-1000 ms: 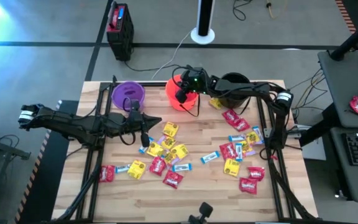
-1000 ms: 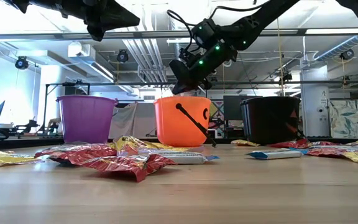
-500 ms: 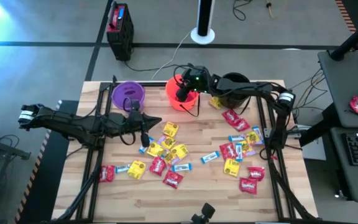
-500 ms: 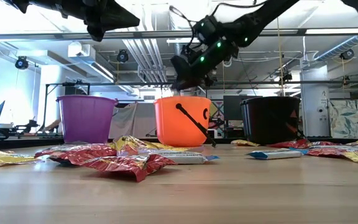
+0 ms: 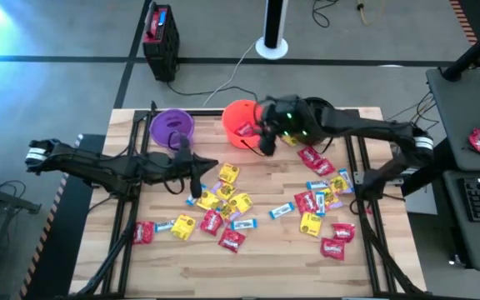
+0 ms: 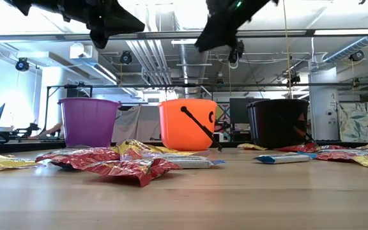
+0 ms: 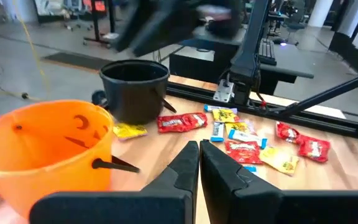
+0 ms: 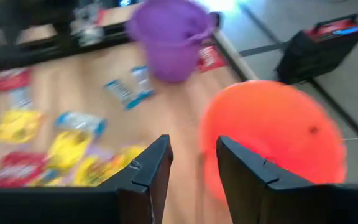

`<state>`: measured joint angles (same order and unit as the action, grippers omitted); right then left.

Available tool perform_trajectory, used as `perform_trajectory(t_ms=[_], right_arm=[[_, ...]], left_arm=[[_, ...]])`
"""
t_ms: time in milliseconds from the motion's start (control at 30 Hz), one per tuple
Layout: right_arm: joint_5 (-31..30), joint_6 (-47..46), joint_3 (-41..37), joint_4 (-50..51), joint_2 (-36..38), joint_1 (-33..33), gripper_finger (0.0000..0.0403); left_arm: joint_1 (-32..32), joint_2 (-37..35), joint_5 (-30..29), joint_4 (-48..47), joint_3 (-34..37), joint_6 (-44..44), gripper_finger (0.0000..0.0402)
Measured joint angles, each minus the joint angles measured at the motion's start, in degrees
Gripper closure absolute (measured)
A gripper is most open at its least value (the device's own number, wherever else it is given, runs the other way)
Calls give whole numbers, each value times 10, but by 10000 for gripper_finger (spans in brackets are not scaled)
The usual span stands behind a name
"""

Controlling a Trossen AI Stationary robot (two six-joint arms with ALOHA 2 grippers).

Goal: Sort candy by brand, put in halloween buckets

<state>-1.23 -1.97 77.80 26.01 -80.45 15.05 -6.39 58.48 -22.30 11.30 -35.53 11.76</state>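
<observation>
Hanging above the worktop (image 5: 165, 267), the right gripper (image 5: 267, 140) sits just beside the orange bucket (image 5: 242, 123), on the side toward the black bucket (image 5: 313, 119). Its fingers (image 8: 146, 167) stand parted with a clear gap, and nothing shows between them in the right wrist view. In the low view this gripper is high up, well above the bucket rims.

The left gripper (image 5: 192, 177) hovers near the middle of the worktop, not far from the purple bucket (image 5: 172, 127). Its fingers (image 7: 185, 169) are pressed together and hold nothing.

All three buckets stand upright in a row along the far edge: purple on the left, orange with its thin black handle in the middle, black on the right. A red packet (image 5: 245, 129) lies inside the orange bucket.

The candy (image 5: 222, 200) lies loose on the wood in two main scatters. One mixed group of yellow, red and blue-and-white packets sits just below the left gripper, with a few more toward the near left corner (image 5: 144, 231). The other spreads over the right half (image 5: 319, 198), from beside the black bucket down toward the near edge.
</observation>
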Motion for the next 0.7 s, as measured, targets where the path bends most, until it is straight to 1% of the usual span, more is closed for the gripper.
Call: perform_trajectory(t_ms=[167,233,433,533,700], right_arm=[[-3,-50,-52,13,65,-77,295],[-14,-78,-78,11,87,-107,299],[-122,-152,-157,12,138,-188,305],[-153,-176,-187,11,155,-211,303],[-154,-201,-219,2,168,-228,300]], left_arm=[[-7,15,28,-1,0,39,402],[-13,23,40,-1,0,53,402],[-33,48,47,-1,0,104,402],[-39,68,47,0,0,139,402],[-48,117,45,9,0,188,402]])
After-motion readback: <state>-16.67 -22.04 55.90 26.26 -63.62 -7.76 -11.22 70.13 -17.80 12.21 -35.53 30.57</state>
